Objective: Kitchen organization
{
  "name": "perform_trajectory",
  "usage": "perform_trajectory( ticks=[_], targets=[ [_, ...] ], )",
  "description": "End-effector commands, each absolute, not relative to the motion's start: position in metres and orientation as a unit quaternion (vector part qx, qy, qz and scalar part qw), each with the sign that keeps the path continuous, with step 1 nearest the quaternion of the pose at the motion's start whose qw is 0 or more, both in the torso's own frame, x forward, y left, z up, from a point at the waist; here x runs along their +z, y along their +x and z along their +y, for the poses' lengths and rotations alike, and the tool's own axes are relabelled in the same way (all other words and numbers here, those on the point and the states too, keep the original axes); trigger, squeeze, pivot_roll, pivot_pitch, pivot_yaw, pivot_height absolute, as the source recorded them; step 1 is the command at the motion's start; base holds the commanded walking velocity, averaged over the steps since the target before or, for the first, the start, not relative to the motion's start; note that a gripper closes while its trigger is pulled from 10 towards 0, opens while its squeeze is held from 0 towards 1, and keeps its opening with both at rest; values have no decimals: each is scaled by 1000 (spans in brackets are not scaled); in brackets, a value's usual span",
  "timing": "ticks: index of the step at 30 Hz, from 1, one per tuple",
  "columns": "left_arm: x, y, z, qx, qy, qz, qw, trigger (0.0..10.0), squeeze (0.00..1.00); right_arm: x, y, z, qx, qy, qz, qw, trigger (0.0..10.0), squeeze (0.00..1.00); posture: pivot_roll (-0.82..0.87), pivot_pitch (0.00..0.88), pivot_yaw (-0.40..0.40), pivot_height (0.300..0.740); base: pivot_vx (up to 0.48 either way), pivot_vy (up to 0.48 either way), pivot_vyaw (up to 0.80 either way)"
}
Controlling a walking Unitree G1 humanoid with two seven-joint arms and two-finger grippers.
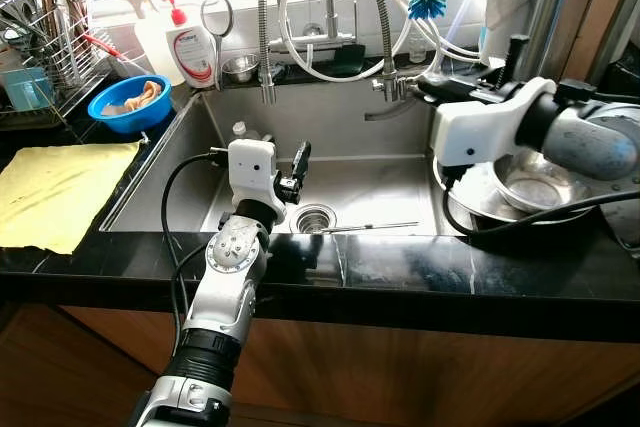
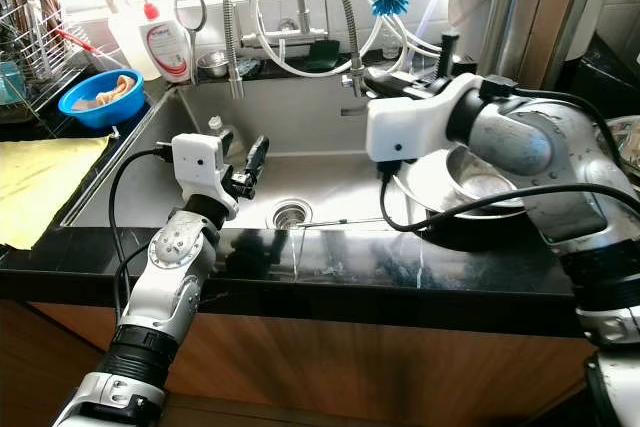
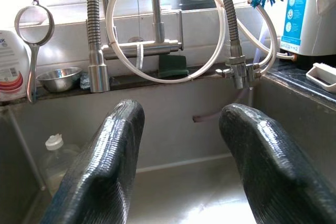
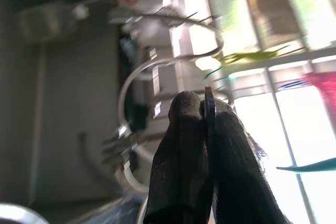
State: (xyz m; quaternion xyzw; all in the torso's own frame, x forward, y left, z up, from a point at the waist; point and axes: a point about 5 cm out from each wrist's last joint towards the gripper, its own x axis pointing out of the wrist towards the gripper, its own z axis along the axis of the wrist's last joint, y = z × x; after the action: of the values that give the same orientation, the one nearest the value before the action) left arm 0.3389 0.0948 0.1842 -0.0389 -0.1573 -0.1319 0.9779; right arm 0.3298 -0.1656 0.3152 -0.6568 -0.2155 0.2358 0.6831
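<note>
**Thin dark item in the right pincer — go easy**

Your right pincer [image 4: 206,109] is clenched on something thin and dark, edge-on between the fingers in the wrist view. From the head views it is up in the air beyond the pan [image 2: 500,222], which rests on the table at the sink's [image 1: 160,162] right edge with a steel bowl [image 1: 535,190] inside it. I'd guess it's a small loose item you've got, but the shot is blurry, so don't bank on it.

Handling-wise, I'd expect stiff metal, probably wet and slick. A pinch on something this thin gives you little purchase — keep it level and move slowly.

Your left pincer [image 3: 181,145] is released, fingers spread wide, hovering over the basin near the drain [image 1: 316,217], holding nothing. A small bottle [image 3: 52,158] stands in the sink's far left corner.

If you need a second hold, I'd bring the left one to the same item.
</note>
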Motion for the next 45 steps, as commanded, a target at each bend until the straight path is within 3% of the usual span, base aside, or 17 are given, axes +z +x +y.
perform_trajectory(
  ticks=[1, 4, 7, 13, 16, 18, 30, 45],
  targets=[
    [192, 340, 102, -118, -38, -176, 976, 10000, 0, 325, 330, -159, 231, -620, -254, 706, 10000, 0, -200, 0, 160, 740, 0, 0, 0],
    [192, 340, 102, -115, -37, -178, 976, 10000, 0, 324, 330, -153, 249, -536, -281, 756, 10000, 0, -200, 0, 151, 740, 0, 0, 0],
    [193, 339, 103, -110, -38, -181, 977, 10000, 0, 325, 328, -142, 276, -398, -309, 819, 10000, 0, -197, 0, 149, 740, 0, 0, 0],
    [193, 339, 104, -109, -38, -181, 977, 10000, 0, 323, 329, -139, 282, -374, -315, 826, 10000, 0, -197, 0, 149, 740, 0, 0, 0],
    [192, 339, 104, -104, -38, -182, 977, 10000, 0, 303, 338, -133, 311, -233, -277, 879, 10000, 0, -197, 0, 137, 740, 0, 0, 0],
    [192, 339, 104, -102, -38, -182, 977, 10000, 0, 294, 341, -131, 324, -189, -246, 894, 10000, 0, -194, 0, 134, 740, 0, 0, 0],
    [189, 339, 103, -104, -39, -176, 978, 10000, 0, 263, 359, -133, 290, -122, -133, 940, 10000, 0, -193, 0, 126, 740, 0, 0, 0],
    [187, 338, 100, -109, -41, -171, 978, 10000, 0, 236, 366, -136, 268, -65, -61, 959, 10000, 0, -189, 0, 115, 740, 0, 0, 0]
  ],
)
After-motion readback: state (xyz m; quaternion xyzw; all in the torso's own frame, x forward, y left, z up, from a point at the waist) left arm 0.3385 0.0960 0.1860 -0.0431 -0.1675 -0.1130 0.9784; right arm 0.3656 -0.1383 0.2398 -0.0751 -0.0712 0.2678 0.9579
